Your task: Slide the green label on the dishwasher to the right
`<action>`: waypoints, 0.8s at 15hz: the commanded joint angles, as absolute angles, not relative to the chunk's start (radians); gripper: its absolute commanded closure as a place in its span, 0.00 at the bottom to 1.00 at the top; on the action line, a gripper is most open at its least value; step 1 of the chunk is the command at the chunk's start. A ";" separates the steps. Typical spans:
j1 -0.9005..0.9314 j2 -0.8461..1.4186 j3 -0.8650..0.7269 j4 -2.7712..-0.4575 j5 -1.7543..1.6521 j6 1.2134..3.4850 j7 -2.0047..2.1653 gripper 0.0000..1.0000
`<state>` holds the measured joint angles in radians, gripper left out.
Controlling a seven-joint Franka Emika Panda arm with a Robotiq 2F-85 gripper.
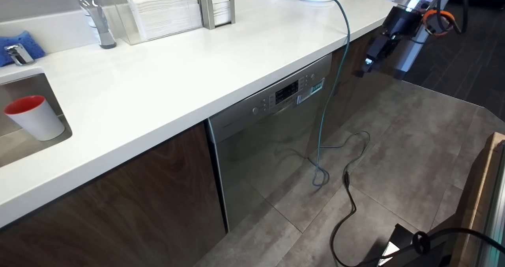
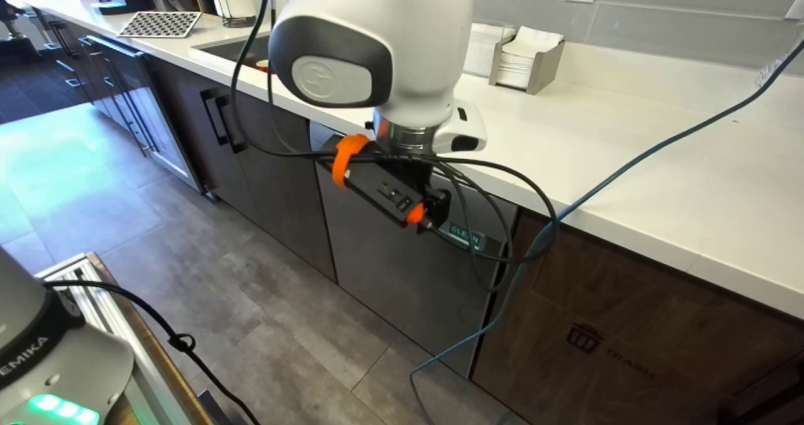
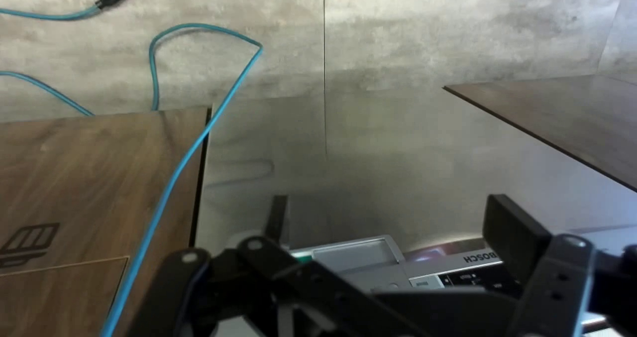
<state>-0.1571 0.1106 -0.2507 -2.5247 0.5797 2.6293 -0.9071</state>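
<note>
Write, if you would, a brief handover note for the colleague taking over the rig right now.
Gripper: open and empty, apart from the label.
Things: the dishwasher is shut; its green label, reading CLEAN, shows toward the right end of a silver holder on the front.
Done: these views do not settle whether the slide has been made.
Left: probably check whether the label can go further right; if so, push it, otherwise back the arm away.

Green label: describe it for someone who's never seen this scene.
Find the stainless-steel dishwasher under the white countertop. Seen from the front, the green label sits near its upper right corner. Green colour and the word CLEAN set it apart from the black display to its left.
</note>
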 commanded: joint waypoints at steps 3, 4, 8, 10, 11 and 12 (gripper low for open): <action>-0.193 0.283 -0.185 -2.382 0.887 2.654 -1.229 0.00; -0.202 0.317 -0.176 -2.355 0.924 2.650 -1.269 0.00; -0.232 0.426 -0.146 -2.270 1.034 2.642 -1.392 0.00; -0.248 0.477 -0.131 -2.229 1.071 2.633 -1.438 0.00; -0.255 0.502 -0.122 -2.210 1.090 2.633 -1.458 0.00; -0.262 0.526 -0.112 -2.190 1.103 2.632 -1.476 0.00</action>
<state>-0.2252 0.4395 -0.1491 -2.2722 1.0342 2.6428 -1.3962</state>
